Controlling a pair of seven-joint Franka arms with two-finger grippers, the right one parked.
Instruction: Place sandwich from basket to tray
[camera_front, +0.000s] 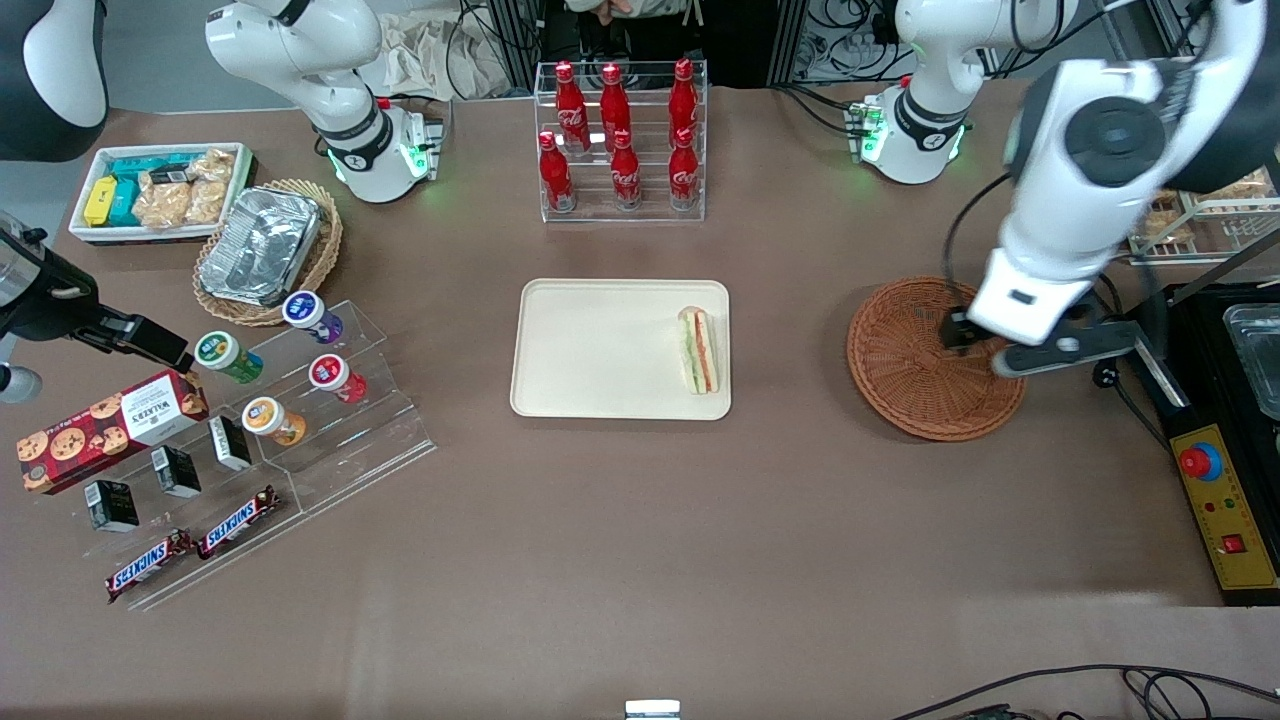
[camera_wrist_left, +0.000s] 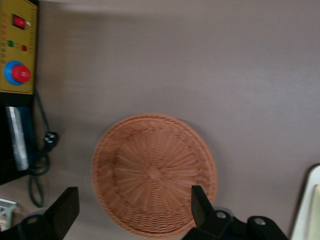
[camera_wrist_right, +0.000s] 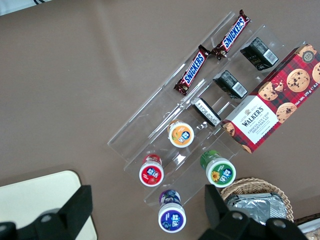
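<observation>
The sandwich (camera_front: 698, 350), a white-bread wedge with orange and green layers, lies on the cream tray (camera_front: 600, 350), close to the tray edge nearest the basket. The reddish-brown wicker basket (camera_front: 915, 365) (camera_wrist_left: 154, 172) holds nothing. My left gripper (camera_front: 975, 345) (camera_wrist_left: 132, 207) hovers above the basket, over the part toward the working arm's end. Its two black fingers (camera_wrist_left: 67, 210) stand wide apart with nothing between them, so it is open.
A rack of red cola bottles (camera_front: 620, 140) stands farther from the front camera than the tray. A yellow control box with a red button (camera_front: 1215, 500) (camera_wrist_left: 17, 47) and a black appliance (camera_front: 1235, 340) sit beside the basket. Snack shelves (camera_front: 250, 440) lie toward the parked arm's end.
</observation>
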